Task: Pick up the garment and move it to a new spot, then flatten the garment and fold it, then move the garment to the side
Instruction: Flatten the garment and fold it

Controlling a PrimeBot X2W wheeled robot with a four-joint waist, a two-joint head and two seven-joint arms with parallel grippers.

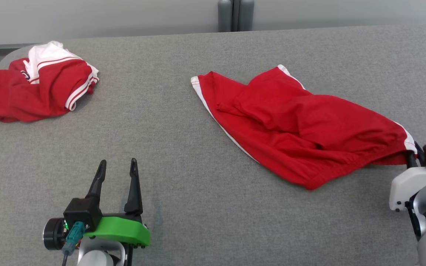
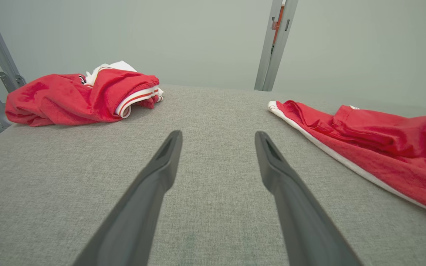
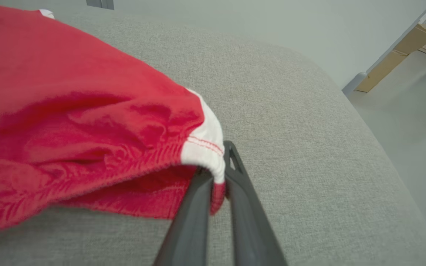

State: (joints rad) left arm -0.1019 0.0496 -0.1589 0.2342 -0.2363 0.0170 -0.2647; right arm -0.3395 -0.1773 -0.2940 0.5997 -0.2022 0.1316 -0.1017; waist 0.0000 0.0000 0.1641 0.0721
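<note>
A gray fabric-covered table [image 1: 183, 155] bears a rumpled red garment [image 1: 301, 125] with white trim on its right half and a red-and-white clothing pile [image 1: 35, 88] at its far left corner. The right gripper [image 1: 412, 157] pinches the garment's white-banded corner tight at the table's right side. The left gripper [image 1: 118, 164] sits front left, fingers spread wide, holding nothing.

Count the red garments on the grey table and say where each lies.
2. The spread red garment lies right of centre, one corner held by the right gripper. The bunched red-and-white garment sits at the far left. No others seem hidden.
</note>
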